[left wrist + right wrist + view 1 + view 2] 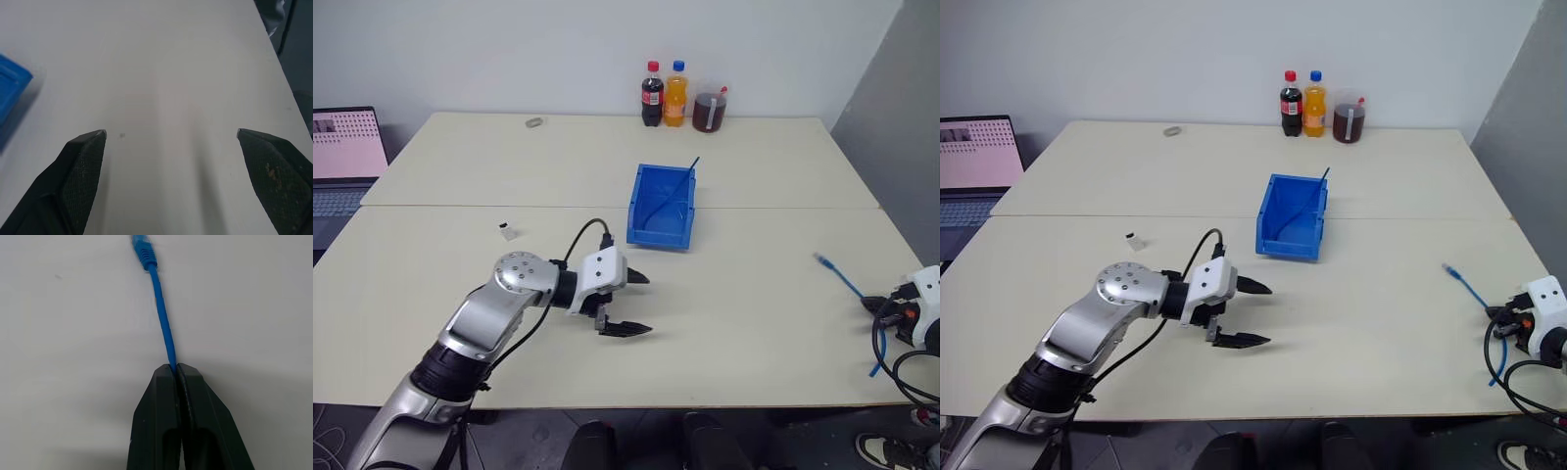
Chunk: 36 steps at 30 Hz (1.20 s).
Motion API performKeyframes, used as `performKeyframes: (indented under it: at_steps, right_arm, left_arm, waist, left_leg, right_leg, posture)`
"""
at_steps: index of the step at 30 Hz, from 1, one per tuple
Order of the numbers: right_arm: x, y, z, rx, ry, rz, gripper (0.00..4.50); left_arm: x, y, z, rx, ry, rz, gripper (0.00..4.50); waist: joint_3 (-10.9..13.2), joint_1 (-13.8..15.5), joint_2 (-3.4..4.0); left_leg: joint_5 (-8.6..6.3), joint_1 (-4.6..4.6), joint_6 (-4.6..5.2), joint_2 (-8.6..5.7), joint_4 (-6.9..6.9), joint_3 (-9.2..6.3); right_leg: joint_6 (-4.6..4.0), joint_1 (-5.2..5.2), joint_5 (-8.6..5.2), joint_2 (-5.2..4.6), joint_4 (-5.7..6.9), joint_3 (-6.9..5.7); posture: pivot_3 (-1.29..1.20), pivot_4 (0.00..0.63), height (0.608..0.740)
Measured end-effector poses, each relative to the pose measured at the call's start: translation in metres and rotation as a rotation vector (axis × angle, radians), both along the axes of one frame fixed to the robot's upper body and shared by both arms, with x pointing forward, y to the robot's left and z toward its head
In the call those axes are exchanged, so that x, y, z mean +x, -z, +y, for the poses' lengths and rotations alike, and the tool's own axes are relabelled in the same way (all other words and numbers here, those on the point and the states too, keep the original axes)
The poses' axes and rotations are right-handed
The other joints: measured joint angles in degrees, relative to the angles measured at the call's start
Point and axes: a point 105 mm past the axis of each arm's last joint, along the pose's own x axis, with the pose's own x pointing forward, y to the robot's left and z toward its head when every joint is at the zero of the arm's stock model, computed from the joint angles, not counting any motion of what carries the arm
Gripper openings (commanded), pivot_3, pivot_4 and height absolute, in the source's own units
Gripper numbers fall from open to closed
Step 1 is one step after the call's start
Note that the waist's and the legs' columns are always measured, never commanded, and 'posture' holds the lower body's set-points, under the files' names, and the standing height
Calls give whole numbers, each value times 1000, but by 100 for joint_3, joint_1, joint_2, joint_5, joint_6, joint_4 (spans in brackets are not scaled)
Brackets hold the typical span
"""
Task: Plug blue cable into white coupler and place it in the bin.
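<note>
Right tool (176, 369) pinches blue cable (164, 323); left tool (631, 304) agape above table (754, 323); bin (663, 206) holds second cable (668, 196).

Two pale tables (460, 186) pushed together, seam across the middle. White wall (509, 49) at 12 o'clock; grey panel (901, 108) at 2 o'clock.

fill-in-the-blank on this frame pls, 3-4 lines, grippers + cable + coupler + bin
1. The right gripper is shut on the blue ____.
2. The left gripper hovers over the table with its jaws ____.
3. The white coupler lies on the table on the robot's ____ side of the bin.
4. A second thin blue cable lies inside the ____.

Missing words: cable; open; left; bin
</note>
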Motion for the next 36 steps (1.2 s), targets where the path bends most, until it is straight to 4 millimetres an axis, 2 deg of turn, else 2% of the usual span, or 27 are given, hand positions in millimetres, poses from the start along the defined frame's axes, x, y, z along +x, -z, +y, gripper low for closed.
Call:
performKeyframes:
  at_steps: [3,4,5,6,7,9,12,14,17,20,23,24,25,30,36]
  right_arm:
    - [2,-31,51,-74,-276,-50,37]
    - [2,-36,61,-89,-323,-61,37]
    - [3,-40,84,-111,-426,-76,37]
    - [2,-41,96,-116,-477,-81,37]
    - [4,-41,122,-118,-573,-95,37]
    - [6,-38,153,-109,-679,-113,37]
    - [8,-25,218,-77,-883,-127,37]
    - [11,-16,245,-63,-952,-117,37]
    - [15,-3,275,-61,-1015,-102,37]
    - [23,6,282,-68,-1005,-82,37]
    - [32,5,289,-71,-1001,-88,37]
    - [33,4,291,-75,-1006,-87,239]
    - [33,5,291,-84,-1009,-87,239]
    - [35,11,288,-94,-1003,-64,1564]
    - [25,2,279,-108,-1043,-50,3081]
  left_arm:
    - [-10,14,36,36,-120,54,4500]
    - [-11,16,42,37,-142,59,4500]
    - [-14,19,53,40,-192,68,4500]
    - [-14,22,58,45,-215,74,4500]
    - [-16,25,69,49,-268,80,4500]
    - [-16,27,78,46,-323,79,4500]
    - [-11,22,94,22,-421,53,4500]
    - [-10,20,102,11,-464,45,4500]
    - [-18,26,114,36,-492,75,4500]
    - [-30,35,121,70,-483,120,4500]
    - [-35,38,124,94,-464,132,4500]
    - [-36,38,124,94,-458,130,4500]
    - [-36,37,124,94,-455,125,4500]
    - [-32,36,122,87,-449,108,4500]
    - [-22,35,112,60,-429,98,4500]
  waist:
    - [1,-75,11]
    - [2,-73,7]
    - [1,-67,-1]
    - [2,-62,-3]
    - [4,-61,-6]
    - [8,-61,-13]
    - [18,-55,-30]
    - [19,-20,-34]
    - [20,13,-35]
    - [23,75,-42]
    - [24,79,-42]
    - [24,81,-42]
    - [24,83,-42]
    - [24,70,-42]
    - [24,91,-42]
  left_leg:
    - [0,3,0,7,0,-8]
    - [0,2,0,7,1,-14]
    - [0,1,0,7,2,-16]
    - [0,1,0,6,3,-15]
    - [0,1,0,5,4,-12]
    - [0,1,0,4,6,-11]
    - [0,-5,0,5,9,-14]
    - [0,-10,0,3,8,-13]
    - [0,-15,0,2,6,-4]
    - [0,-21,0,-1,5,-3]
    - [0,-20,0,1,4,-5]
    - [0,-20,0,2,4,-6]
    - [0,-20,0,2,4,-8]
    - [0,-17,0,4,4,-6]
    - [0,-20,0,0,5,-8]
  right_leg:
    - [-1,2,-1,-1,1,-1]
    - [-2,3,-2,-1,1,-5]
    - [-2,4,-2,-2,1,-10]
    - [-2,4,-2,-3,1,-9]
    - [-1,4,-1,-6,1,-8]
    - [0,3,-1,-7,2,-8]
    - [-1,-3,-1,-7,3,-12]
    - [-5,-5,-2,-9,2,-16]
    - [-34,-15,13,-14,1,-21]
    - [-37,-22,14,-22,1,-30]
    - [-41,-24,12,-22,5,-34]
    - [-42,-24,12,-21,5,-35]
    - [-43,-24,11,-21,6,-37]
    - [-43,-24,11,-15,8,-36]
    - [-42,-23,11,-16,7,-41]
  posture:
    - [0,150,740]
    - [0,150,740]
    - [0,150,740]
    - [0,150,740]
    - [0,150,740]
    - [0,150,740]
    - [0,150,740]
    - [0,150,740]
    - [0,150,740]
    - [0,150,740]
    - [0,150,740]
    - [0,150,740]
    - [0,150,740]
    - [0,150,740]
    - [0,150,740]
